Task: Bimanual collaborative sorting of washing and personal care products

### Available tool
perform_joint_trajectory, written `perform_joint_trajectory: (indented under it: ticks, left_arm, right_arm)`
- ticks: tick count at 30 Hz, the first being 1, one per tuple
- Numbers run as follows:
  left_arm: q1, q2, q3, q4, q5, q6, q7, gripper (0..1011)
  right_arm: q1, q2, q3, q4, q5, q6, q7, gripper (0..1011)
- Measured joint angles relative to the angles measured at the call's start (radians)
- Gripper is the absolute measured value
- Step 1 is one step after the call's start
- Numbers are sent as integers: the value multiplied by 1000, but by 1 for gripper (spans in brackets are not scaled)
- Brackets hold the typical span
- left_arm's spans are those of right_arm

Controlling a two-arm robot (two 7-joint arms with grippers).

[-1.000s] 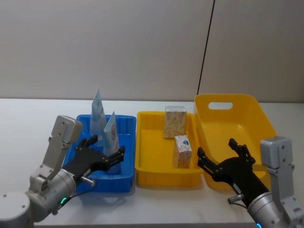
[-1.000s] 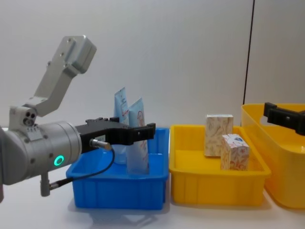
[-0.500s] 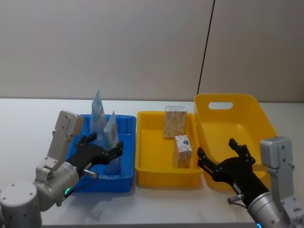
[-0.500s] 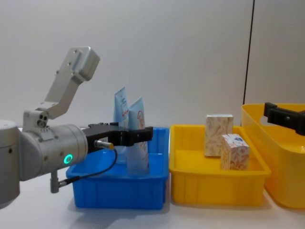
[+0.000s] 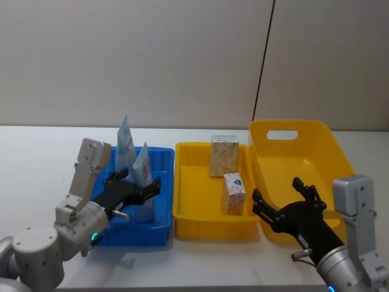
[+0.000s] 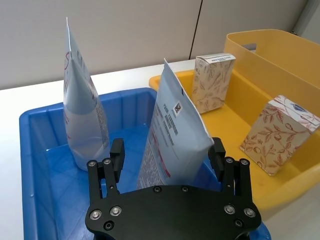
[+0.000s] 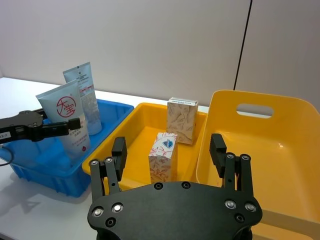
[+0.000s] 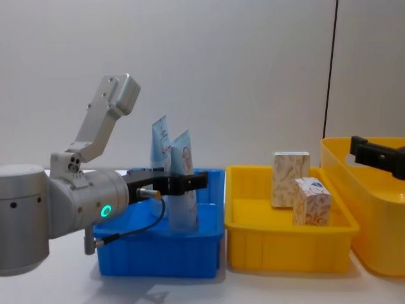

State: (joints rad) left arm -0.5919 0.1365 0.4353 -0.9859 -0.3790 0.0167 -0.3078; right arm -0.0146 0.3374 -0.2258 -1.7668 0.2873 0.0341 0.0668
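White tabletop (image 5: 36, 152), seemingly matte; left gripper (image 6: 167, 150) straddles tube (image 6: 172, 115).

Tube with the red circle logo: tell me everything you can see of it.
The light-blue squeeze tube, seemingly soft plastic, bears a red circle logo on one face, small print on the other. It stands crimped end up in the blue bin, near a second tube. The open left claw straddles it; contact unclear.
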Motion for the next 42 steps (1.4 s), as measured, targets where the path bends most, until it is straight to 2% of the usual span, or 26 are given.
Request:
perform_joint_trajectory:
  ticks: [5,10,13,14,16,19,20,22,25,35,42]
  left_arm:
    - [-21,-16,-2,41,-1,-12,-7,962]
    - [-35,-25,-4,70,-1,-19,-13,817]
    - [-40,-29,-4,80,-1,-21,-15,765]
    - [-41,-30,-4,83,-2,-22,-15,708]
    - [-43,-31,-4,87,-2,-24,-16,673]
    - [-48,-35,-5,96,-2,-26,-18,567]
    - [-48,-35,-5,98,-2,-27,-18,505]
    - [-50,-36,-5,101,-2,-28,-18,475]
    - [-52,-38,-6,106,-2,-29,-19,344]
    - [-55,-40,-7,112,-1,-32,-21,277]
    - [-54,-38,-14,100,-2,-60,-37,265]
  right_arm:
    - [0,0,0,0,0,0,0,1003]
    - [0,0,0,0,0,0,0,1003]
    - [0,0,0,0,0,0,0,1003]
    - [0,0,0,0,0,0,0,1003]
    - [0,0,0,0,0,0,0,1003]
    - [0,0,0,0,0,0,0,1003]
    - [0,0,0,0,0,0,0,1003]
    - [0,0,0,0,0,0,0,1003]
    - [0,0,0,0,0,0,0,1003]
    - [0,0,0,0,0,0,0,1003]
    - [0,0,0,0,0,0,0,1003]
